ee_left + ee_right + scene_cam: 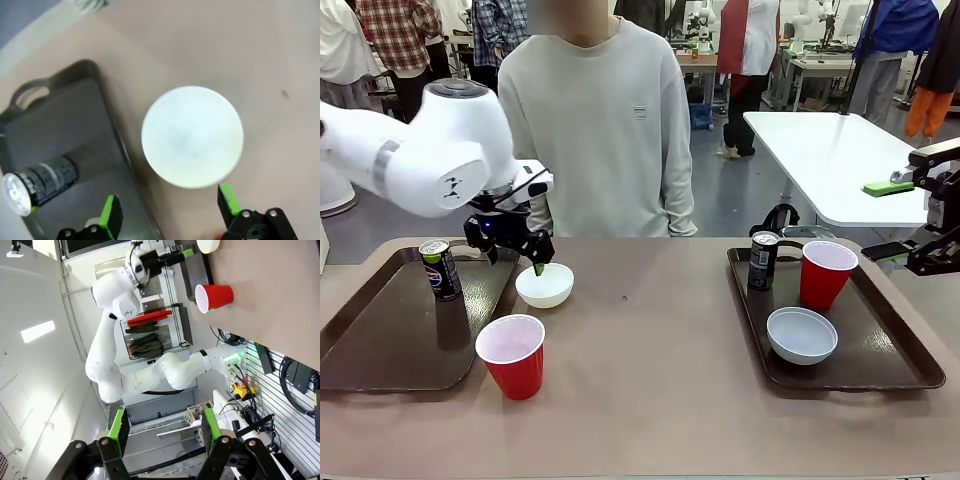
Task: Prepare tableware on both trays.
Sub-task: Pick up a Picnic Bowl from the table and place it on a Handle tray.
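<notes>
Transfer of the small round white bowl (pixel 544 285) onto the left dark brown rectangular serving tray (pixel 380 350) is judged to be the step in hand. The bowl stands on the beige tabletop (pixel 660 340), just outside that tray's inner rim.

The left pincer (pixel 517 258) hovers above the bowl with its jaws spread wide and nothing held. The right pincer (pixel 163 429) waits off to the right side, jaws apart and empty.

Recommended procedure:
1. In the left wrist view the bowl lies ahead of the green pads (pixel 227 197), so shift the left pincer until one pad sits inside the bowl wall and one outside.
2. Keep the outer pad clear of the tray rim during descent.
3. Close gently, since a smooth bowl is likely to slip or tilt.
4. Lift above the raised rim, then set down on bare tray floor, apart from the can.

Inventory:
- Trays: two, the left tray and the right tray (pixel 890 365).
- Red plastic cups: two. The first cup (pixel 827 274) stands on the right tray and the second cup (pixel 512 355) on the tabletop.
- White bowls: two. The second bowl (pixel 801 334) is on the right tray.
- Slim dark drink cans: two. The left can (pixel 441 269) and the right can (pixel 762 260) stand one per tray.
</notes>
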Controlling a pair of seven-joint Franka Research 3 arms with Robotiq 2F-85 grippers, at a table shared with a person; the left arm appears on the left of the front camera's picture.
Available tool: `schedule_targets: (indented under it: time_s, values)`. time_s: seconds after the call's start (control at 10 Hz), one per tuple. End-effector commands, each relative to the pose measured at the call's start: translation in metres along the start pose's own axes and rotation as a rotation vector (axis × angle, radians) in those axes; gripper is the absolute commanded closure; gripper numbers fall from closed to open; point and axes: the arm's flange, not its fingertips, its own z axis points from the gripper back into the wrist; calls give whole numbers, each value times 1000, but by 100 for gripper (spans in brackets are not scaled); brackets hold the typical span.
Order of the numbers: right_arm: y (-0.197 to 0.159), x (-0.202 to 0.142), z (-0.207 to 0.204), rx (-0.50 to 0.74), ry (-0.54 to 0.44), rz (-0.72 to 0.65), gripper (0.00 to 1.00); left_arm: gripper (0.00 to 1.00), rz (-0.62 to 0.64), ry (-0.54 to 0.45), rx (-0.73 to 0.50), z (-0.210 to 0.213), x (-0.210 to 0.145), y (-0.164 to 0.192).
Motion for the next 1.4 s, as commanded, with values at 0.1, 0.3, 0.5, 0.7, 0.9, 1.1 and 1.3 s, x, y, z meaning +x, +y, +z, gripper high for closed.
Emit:
schedule_targets:
  time_s: [0.1, 0.3, 0.5, 0.7, 0.9, 1.1, 1.3]
  values:
    - [-3, -2, 3, -14, 14, 12, 24, 0, 97, 83, 40, -14, 26, -24]
    - [-3, -2, 3, -14, 14, 12, 24, 0, 67, 66, 30, -16, 17, -8]
    - [-3, -2, 3, -14, 14, 12, 24, 0, 61, 70, -5, -13, 19, -21]
    - [-3, -2, 3, -14, 14, 12, 24, 0, 116, 96, 23, -30, 33, -4]
    - [-3, -2, 3, -14, 14, 12, 24, 0, 148, 115, 8, -42, 38, 3]
    - [-3, -2, 3, -14, 14, 12, 24, 0, 139, 156, -26, -50, 42, 4]
    - [-3, -2, 3, -14, 14, 12, 24, 0, 123, 168, -47, -58, 37, 0]
